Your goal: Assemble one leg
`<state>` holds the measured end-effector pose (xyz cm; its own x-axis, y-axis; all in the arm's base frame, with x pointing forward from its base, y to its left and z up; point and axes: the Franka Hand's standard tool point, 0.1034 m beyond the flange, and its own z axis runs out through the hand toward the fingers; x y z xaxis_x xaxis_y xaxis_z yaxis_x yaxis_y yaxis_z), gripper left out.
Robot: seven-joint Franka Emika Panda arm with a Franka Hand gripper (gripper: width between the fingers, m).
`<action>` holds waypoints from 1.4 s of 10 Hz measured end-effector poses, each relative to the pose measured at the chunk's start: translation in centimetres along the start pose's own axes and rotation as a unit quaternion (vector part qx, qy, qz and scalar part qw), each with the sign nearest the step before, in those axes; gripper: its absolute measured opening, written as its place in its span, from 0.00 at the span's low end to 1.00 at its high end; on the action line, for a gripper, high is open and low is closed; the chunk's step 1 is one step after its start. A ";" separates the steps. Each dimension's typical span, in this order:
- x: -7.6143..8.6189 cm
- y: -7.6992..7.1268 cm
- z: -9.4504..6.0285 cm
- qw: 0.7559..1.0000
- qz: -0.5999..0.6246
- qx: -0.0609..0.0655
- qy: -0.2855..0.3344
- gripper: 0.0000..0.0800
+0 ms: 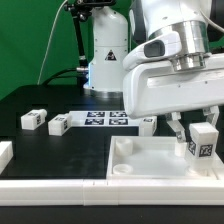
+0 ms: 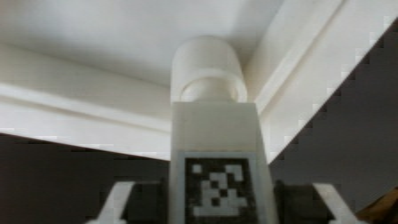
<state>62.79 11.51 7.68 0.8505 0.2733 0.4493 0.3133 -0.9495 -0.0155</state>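
Closest up is the big white square plastic tray piece with corner sockets [image 1: 150,168]. Over its right side, the two-finger gripper [image 1: 200,133] is clamped on a small stubby white plastic leg [image 1: 203,146] with a black-and-white tag, held upright at the tray's corner. Farther back on the black table [image 1: 60,150], more white tagged blocks [image 1: 58,125] sit by the flat white marker board [image 1: 105,119].

1. A green backdrop [image 1: 30,40] covers the wall behind the scene, at the exterior view's left
2. A black matte table [image 1: 70,148] spreads across the foreground
3. A white raised strip [image 1: 50,186] runs along the table's near edge
4. Light is bright and even, shadows soft
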 end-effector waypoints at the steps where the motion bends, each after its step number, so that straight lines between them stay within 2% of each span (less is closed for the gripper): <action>1: -0.2 0.0 0.1 1.000 0.000 0.000 -0.001 0.36; 6: -0.4 0.0 0.3 1.000 0.001 -0.002 0.004 0.36; 7: -0.4 0.0 0.3 1.000 0.001 -0.002 0.004 0.62; 8: -0.4 0.0 0.3 1.000 0.001 -0.002 0.004 0.62; 9: -0.4 0.0 0.3 1.000 0.001 -0.002 0.004 0.77; 10: -0.4 0.0 0.3 1.000 0.001 -0.002 0.004 0.80; 14: -0.4 0.0 0.3 1.000 0.001 -0.001 0.004 0.81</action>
<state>62.59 11.42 7.27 0.8480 0.2708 0.4556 0.3108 -0.9504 -0.0136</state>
